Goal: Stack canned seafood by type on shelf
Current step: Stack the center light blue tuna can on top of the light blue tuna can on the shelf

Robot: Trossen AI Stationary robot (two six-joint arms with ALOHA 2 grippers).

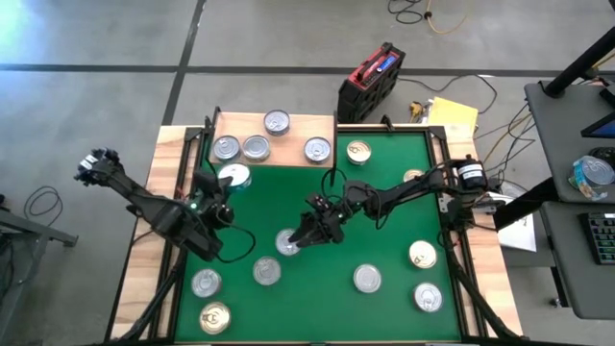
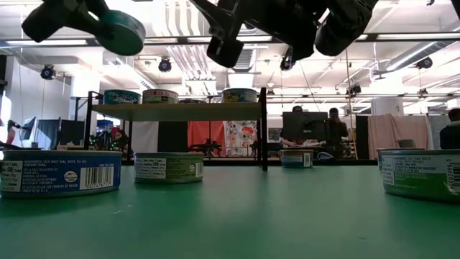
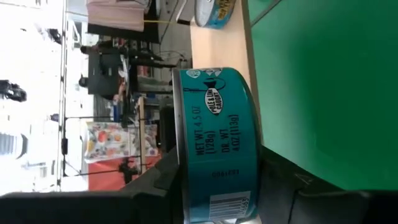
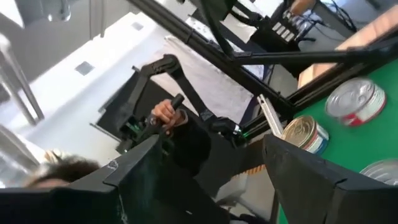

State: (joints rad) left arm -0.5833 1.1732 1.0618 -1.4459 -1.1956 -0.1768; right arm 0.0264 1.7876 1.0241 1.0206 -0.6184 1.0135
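The teal-sided tin (image 3: 217, 146) looked flat and round, its label printed with weight figures and a barcode. The left tool (image 1: 223, 189) pinched it by its flat faces, lifted clear of the green mat (image 1: 384, 211) at about ten o'clock, just short of the shelf (image 1: 298, 123). Four silver-topped tins (image 1: 256, 147) sat on that light-wood board at twelve o'clock. The right tool (image 1: 309, 231) hung with fingers spread and empty over a silver tin (image 1: 287, 242) near the mat's centre, which it partly hid. More tins lay scattered from four to eight o'clock.
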